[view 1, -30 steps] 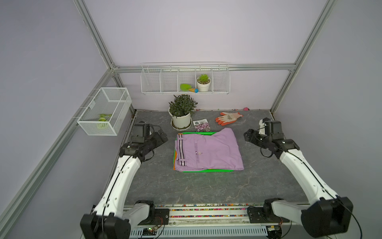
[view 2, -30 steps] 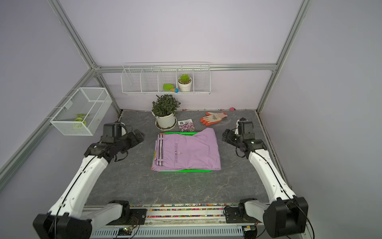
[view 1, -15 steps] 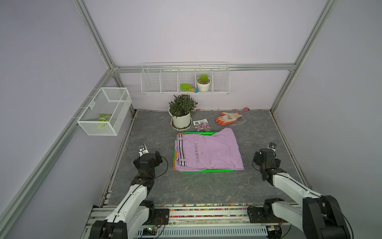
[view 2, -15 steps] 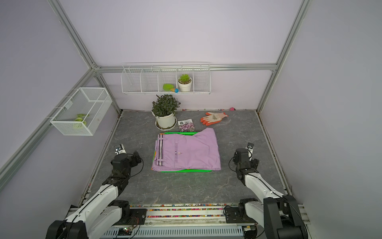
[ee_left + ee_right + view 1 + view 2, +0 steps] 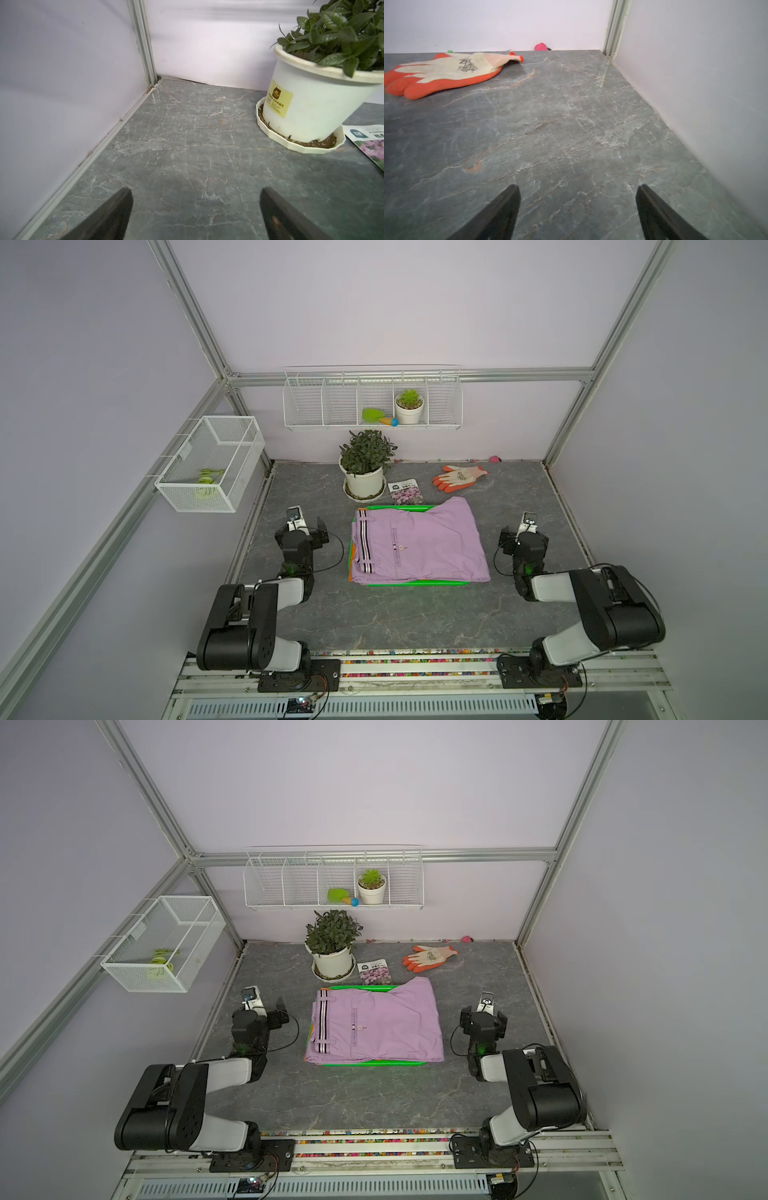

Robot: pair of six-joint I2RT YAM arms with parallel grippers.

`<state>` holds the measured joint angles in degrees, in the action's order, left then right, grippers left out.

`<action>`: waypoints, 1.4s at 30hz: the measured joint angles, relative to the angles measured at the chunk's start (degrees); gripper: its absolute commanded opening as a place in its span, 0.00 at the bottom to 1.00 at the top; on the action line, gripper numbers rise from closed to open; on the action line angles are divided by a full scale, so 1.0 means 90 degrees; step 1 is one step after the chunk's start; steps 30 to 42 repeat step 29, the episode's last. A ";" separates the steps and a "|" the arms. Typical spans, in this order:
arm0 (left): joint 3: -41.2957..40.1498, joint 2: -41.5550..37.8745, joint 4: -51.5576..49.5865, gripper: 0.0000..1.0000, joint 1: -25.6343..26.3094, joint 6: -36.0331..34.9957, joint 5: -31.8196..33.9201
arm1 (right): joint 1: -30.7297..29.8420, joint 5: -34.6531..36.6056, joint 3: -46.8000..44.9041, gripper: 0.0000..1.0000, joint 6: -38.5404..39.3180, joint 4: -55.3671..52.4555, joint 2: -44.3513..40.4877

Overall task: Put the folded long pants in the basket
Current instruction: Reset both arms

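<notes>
The folded long pants lie stacked in the basket in both top views. A lilac pair with a striped waistband (image 5: pixel 419 545) (image 5: pixel 376 1025) is on top and overhangs the right side. A sliver of orange cloth (image 5: pixel 350 573) shows under its left front corner. Only the bright green rim of the basket (image 5: pixel 397 509) (image 5: pixel 357 989) shows. My left gripper (image 5: pixel 309 526) (image 5: pixel 195 191) rests low to the left of the basket, open and empty over bare table. My right gripper (image 5: pixel 521 531) (image 5: pixel 578 187) sits low to the right of the basket, open and empty.
A potted plant (image 5: pixel 365 468) (image 5: pixel 311 99) and a seed packet (image 5: pixel 404 492) stand just behind the basket. An orange-and-white glove (image 5: pixel 457 477) (image 5: pixel 446 70) lies at the back right. A wire shelf (image 5: pixel 372 400) and a wire basket (image 5: pixel 212 462) hang on the walls.
Both arms have drawn back from their raised, stretched pose near the basket's far end and folded down low on either side of it. The pants have not moved.
</notes>
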<state>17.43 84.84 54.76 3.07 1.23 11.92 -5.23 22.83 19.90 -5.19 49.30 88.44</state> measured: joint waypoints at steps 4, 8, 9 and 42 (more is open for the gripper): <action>-0.0061 0.0301 -0.0189 1.00 -0.0265 0.0124 -0.0141 | 0.0141 -0.0437 0.0097 0.99 0.0114 0.0129 0.0024; 0.0158 0.0274 -0.0143 1.00 -0.0311 0.0175 -0.0342 | 0.0187 -0.0612 0.0223 0.99 0.0141 -0.0061 0.0010; 0.0182 0.0274 -0.0070 1.00 -0.0311 0.0172 -0.0367 | 0.0185 -0.0651 0.0223 0.99 0.0155 -0.0044 0.0010; 0.0257 0.0238 -0.0330 1.00 -0.0313 0.0187 -0.0529 | 0.0168 -0.0682 0.0228 0.99 0.0155 -0.0238 -0.0039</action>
